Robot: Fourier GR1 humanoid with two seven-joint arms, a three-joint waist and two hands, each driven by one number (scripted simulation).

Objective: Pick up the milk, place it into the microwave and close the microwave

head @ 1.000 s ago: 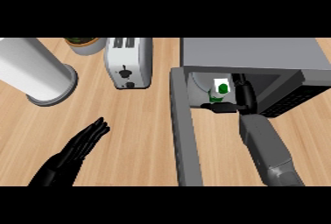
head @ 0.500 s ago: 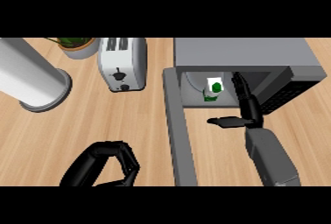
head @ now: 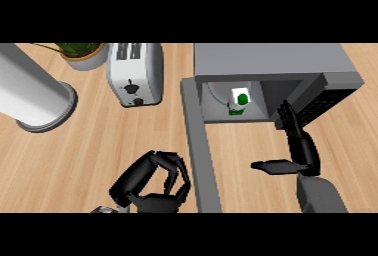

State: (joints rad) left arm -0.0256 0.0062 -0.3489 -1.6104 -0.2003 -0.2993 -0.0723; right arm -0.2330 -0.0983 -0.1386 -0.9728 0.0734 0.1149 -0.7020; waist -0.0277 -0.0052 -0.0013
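One milk carton (head: 240, 101) stands upright inside the one microwave (head: 266, 60), in the open cavity, white with green markings. It sits toward the middle of the cavity, apart from both hands. The microwave door (head: 199, 150) is swung wide open – it runs as a grey strip from the cavity's left edge down toward the lower edge of the view.

Two hands show. The right hand (head: 304, 150) is released: its fingers are straight and point up toward the front of the microwave, just right of the opening, with the thumb stuck out to the left. It holds nothing. The left hand (head: 155, 200) is low on the wooden bench (head: 74, 150), just left of the open door, its fingers clenched inward on nothing.

On the bench to the left of the microwave are one silver toaster (head: 134, 75), one potted plant (head: 81, 55) behind it, and one tall white cylinder (head: 33, 95) – all well apart from the hands.
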